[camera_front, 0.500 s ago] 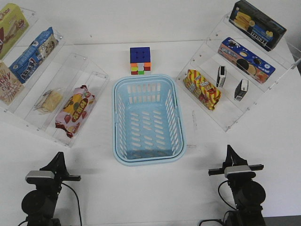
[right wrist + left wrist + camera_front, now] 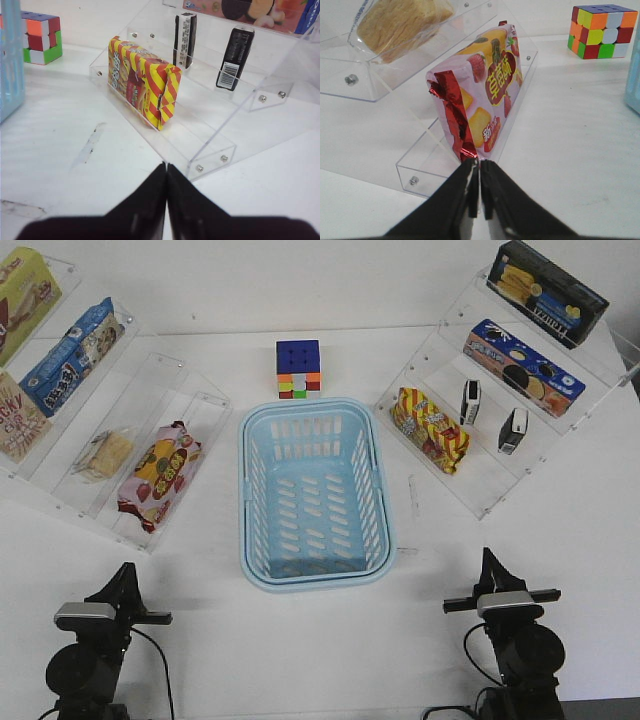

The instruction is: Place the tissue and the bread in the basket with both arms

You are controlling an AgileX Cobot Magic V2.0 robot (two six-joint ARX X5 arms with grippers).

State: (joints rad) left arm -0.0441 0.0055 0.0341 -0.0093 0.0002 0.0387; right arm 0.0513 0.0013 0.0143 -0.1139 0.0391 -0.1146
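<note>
You see the bread (image 2: 108, 454) as a small tan-yellow square in clear wrap, lying on a step of the clear acrylic rack (image 2: 190, 390) at the left, just beside the red-and-yellow strawberry packet (image 2: 160, 475) one step lower. Two small black packs with white sides stand upright on the right-hand rack (image 2: 480, 505); the tissue (image 2: 470, 401) is the nearer-centre one, its twin (image 2: 513, 430) just beside it, both behind a yellow-and-red striped packet (image 2: 430, 428). The light-blue slotted basket (image 2: 250, 500) sits at the middle of the white table (image 2: 330, 650), close between the two racks, with a colour cube (image 2: 298, 369) just beyond its far rim. Your left gripper (image 2: 479, 186) has its fingers pressed together on nothing, pointing at the strawberry packet's crimped end. Your right gripper (image 2: 166, 192) is likewise closed and empty, low over the table before the rack.
</note>
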